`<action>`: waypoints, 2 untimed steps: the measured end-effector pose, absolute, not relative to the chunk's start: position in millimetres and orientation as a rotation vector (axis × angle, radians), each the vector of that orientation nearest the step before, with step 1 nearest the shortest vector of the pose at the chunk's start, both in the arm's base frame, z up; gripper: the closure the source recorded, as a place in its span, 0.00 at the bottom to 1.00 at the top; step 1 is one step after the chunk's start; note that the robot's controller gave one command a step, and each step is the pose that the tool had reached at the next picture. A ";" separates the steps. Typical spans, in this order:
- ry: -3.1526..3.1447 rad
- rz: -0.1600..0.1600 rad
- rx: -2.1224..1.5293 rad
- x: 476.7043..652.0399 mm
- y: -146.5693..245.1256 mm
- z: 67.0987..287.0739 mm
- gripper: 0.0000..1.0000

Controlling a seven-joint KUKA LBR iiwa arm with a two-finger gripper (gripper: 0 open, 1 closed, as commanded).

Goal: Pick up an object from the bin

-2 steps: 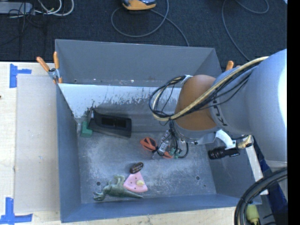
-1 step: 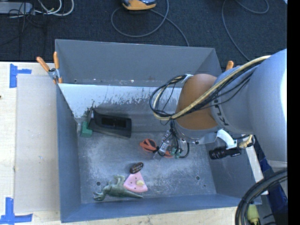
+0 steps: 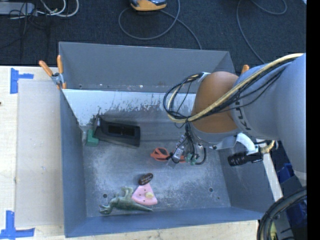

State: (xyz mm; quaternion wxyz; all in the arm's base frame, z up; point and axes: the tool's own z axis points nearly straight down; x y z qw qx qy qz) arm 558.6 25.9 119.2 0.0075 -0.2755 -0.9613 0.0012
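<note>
- Orange-red and small, the looped thing [image 3: 160, 154] lies on the floor of the grey bin [image 3: 215, 184], a little right of the middle. It sits just beside the tip of the gripper [image 3: 179, 156], on the side away from the arm.
- It looks like a thin, bent piece, so probably light and perhaps a little springy; what it is made of is too small to tell.
- I judge it would skid on the metal floor if nudged, so a hold across its narrow middle from straight above seems the safest.
- The gripper is low at the floor next to it. I cannot tell whether it is open or closed, or whether it has hold of anything.
- Over the gripper sit the arm's orange cover [image 3: 215, 101] and its looped cables [image 3: 175, 96].
- Farther off, a black block [image 3: 119, 133] lies toward the back-left wall, with a green piece [image 3: 91, 138] touching its left end.
- Near the front wall, well apart from the gripper, lie a dark oval thing [image 3: 146, 178] and a pink wedge [image 3: 145, 196] just below it. A green toy lizard [image 3: 120, 203] lies against the wedge's left side.
</note>
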 end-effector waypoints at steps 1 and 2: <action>-3.011 0.001 -0.862 560.4 26.0 140.8 1.00; -3.014 -0.001 -0.862 561.0 26.0 156.7 1.00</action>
